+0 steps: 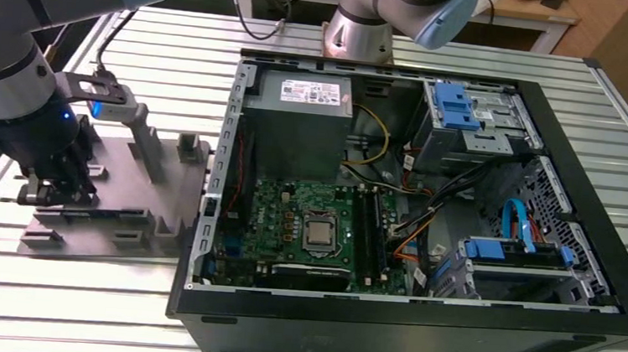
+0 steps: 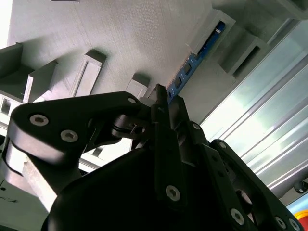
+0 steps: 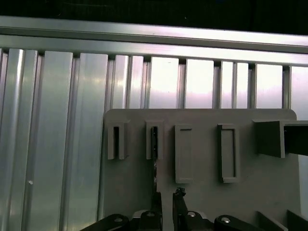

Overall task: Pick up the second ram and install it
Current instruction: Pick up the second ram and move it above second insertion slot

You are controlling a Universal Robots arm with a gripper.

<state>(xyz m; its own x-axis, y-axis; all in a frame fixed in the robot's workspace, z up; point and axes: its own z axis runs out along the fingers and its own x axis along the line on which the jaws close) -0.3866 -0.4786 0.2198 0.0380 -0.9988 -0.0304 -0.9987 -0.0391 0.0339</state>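
Note:
The second ram (image 2: 192,61) is a blue stick with small dark chips, standing on edge in the slots of the grey fixture plate (image 2: 120,43). In the first wrist view the second ram (image 3: 155,144) shows as a thin dark line running from a slot down to my fingertips. My gripper (image 3: 167,204) is low over the near end of the stick, open, with one black finger on each side and plate showing in the gap. In the exterior view the gripper (image 1: 53,193) is down on the fixture plate (image 1: 143,205), left of the computer case.
The open black computer case (image 1: 393,317) lies at the exterior view's right, with the green motherboard (image 1: 289,203), its silver processor (image 1: 319,231) and the memory slots (image 1: 372,227) inside. Upright posts (image 1: 143,141) rise from the fixture. A second robot's base (image 1: 359,28) stands behind the case.

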